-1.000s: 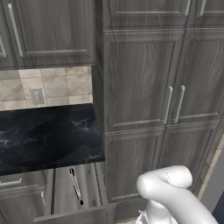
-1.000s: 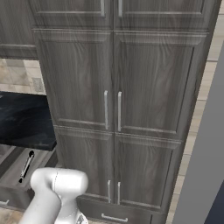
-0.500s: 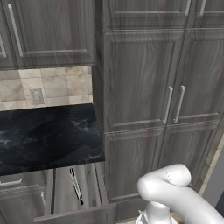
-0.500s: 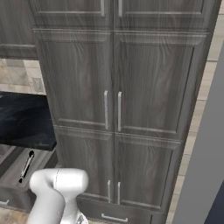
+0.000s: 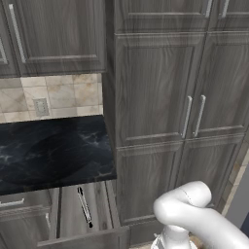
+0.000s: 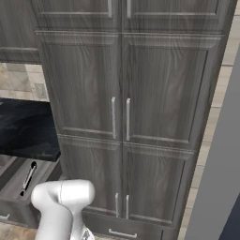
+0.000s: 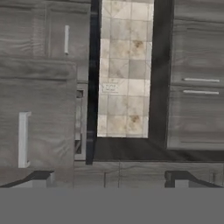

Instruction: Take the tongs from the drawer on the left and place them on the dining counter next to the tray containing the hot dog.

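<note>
Drawer [image 5: 82, 228] stands open under the black tabletop [image 5: 48, 155], tongs [image 5: 84, 206] lying lengthwise inside; gripper [image 7: 112, 177] spread wide, empty—descend straight over their middle, jaws straddling the width.

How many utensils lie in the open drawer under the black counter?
1: the tongs lie lengthwise in the open drawer, below the black counter. The counter covers the drawer's back part, so more could be hidden there.
</note>
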Tool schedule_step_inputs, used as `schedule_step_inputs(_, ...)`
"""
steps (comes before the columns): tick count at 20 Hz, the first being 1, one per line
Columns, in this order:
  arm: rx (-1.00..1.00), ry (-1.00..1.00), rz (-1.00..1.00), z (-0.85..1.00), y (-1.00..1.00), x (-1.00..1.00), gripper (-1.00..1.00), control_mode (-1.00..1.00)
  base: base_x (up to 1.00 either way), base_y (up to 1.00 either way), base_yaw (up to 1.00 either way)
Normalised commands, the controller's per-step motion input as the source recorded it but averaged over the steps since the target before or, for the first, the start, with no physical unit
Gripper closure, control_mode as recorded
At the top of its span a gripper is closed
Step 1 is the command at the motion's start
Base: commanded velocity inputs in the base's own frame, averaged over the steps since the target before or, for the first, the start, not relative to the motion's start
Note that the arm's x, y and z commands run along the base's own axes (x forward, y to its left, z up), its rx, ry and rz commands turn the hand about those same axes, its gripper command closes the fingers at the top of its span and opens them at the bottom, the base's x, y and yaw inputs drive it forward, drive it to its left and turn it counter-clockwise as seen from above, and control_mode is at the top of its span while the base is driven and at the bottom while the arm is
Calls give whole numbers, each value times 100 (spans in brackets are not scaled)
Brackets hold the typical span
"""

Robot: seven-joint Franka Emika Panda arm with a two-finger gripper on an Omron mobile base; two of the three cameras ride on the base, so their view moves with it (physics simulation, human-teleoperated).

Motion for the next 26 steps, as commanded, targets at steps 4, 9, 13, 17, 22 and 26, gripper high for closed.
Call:
schedule_step_inputs(4, 0, -3, 7, 73, 0, -45, -100, -100, 0, 0, 0)
schedule_step_inputs(9, 1, 0, 3, 65, 0, -4, -100, -100, 0, 0, 0)
schedule_step_inputs(13, 4, 0, 0, 69, -2, 0, -100, -100, 0, 0, 0)
schedule_step_inputs(17, 7, 0, 0, 75, -12, 7, -100, -100, 0, 0, 0)
schedule_step_inputs(22, 11, 9, 0, 82, -16, 23, -100, -100, 0, 0, 0)
schedule_step_inputs(26, 11, 12, 0, 83, -13, 30, -100, -100, 0, 0, 0)
